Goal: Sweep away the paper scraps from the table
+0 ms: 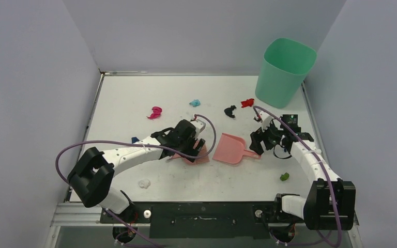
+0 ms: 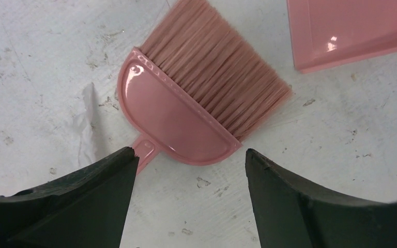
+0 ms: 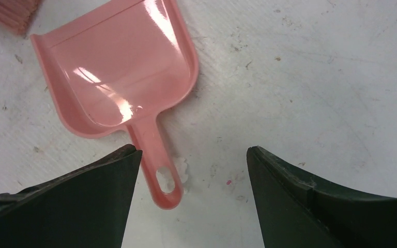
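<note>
The left gripper (image 2: 191,155) hangs with jaws spread wide above the pink brush (image 2: 181,124), which lies flat on the table (image 1: 134,93), gripped by nothing. In the left wrist view the bristles fan toward 1 o'clock and the thin handle runs toward 7 o'clock, passing under one dark finger; whether they touch cannot be told. The right gripper (image 3: 191,152) is likewise spread and empty over the pink dustpan (image 3: 119,72). Seen from the right wrist, the pan's handle points to 5 o'clock and ends between the two fingers, nearer the one at 8 o'clock.

From above, brush and dustpan lie just beside each other near the table's middle. The paper scraps (image 1: 155,112) are scattered around them:
- a magenta scrap at 11 o'clock
- a light blue scrap (image 1: 195,103) at 12 o'clock
- a black scrap (image 1: 230,111) and a red scrap (image 1: 247,103) close together at 1 o'clock
- a green scrap (image 1: 285,176) at 4 o'clock, beside the right arm
- a white scrap (image 1: 144,183) at 7 o'clock
- a dark blue scrap (image 1: 135,140) at 9 o'clock, partly hidden by the left arm

A green bin (image 1: 284,70) stands upright in the corner at 2 o'clock.
</note>
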You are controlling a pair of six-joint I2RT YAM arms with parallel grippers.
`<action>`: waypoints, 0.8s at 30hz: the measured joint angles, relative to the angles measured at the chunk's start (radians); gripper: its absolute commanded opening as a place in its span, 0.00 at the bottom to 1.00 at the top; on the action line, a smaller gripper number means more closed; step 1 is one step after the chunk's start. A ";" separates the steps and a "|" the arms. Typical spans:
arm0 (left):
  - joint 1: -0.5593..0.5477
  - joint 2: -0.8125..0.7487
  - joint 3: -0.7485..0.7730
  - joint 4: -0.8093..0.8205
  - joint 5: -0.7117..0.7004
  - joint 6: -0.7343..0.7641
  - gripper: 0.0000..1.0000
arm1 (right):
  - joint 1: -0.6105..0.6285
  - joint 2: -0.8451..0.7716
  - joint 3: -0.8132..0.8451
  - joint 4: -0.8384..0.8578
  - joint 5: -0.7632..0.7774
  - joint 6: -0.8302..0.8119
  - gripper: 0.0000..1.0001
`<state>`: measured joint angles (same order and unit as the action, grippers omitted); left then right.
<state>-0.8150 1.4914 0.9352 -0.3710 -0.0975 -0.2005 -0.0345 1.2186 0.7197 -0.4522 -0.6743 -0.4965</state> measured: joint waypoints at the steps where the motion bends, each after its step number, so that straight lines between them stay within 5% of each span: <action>1: -0.012 0.008 0.003 -0.014 -0.007 0.000 0.79 | 0.011 -0.011 -0.001 -0.018 0.009 -0.019 0.76; 10: -0.069 0.031 0.044 -0.172 -0.047 0.000 0.83 | 0.029 -0.097 -0.014 -0.050 0.016 -0.094 0.74; 18: -0.065 0.030 0.027 -0.217 -0.068 0.053 0.71 | 0.096 -0.076 -0.014 -0.063 0.016 -0.102 0.74; 24: -0.018 0.125 0.071 -0.241 -0.051 0.095 0.73 | 0.119 -0.103 -0.014 -0.067 0.012 -0.098 0.75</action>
<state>-0.8333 1.6161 1.0065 -0.6117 -0.1486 -0.1059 0.0841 1.1156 0.7059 -0.5190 -0.6621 -0.5945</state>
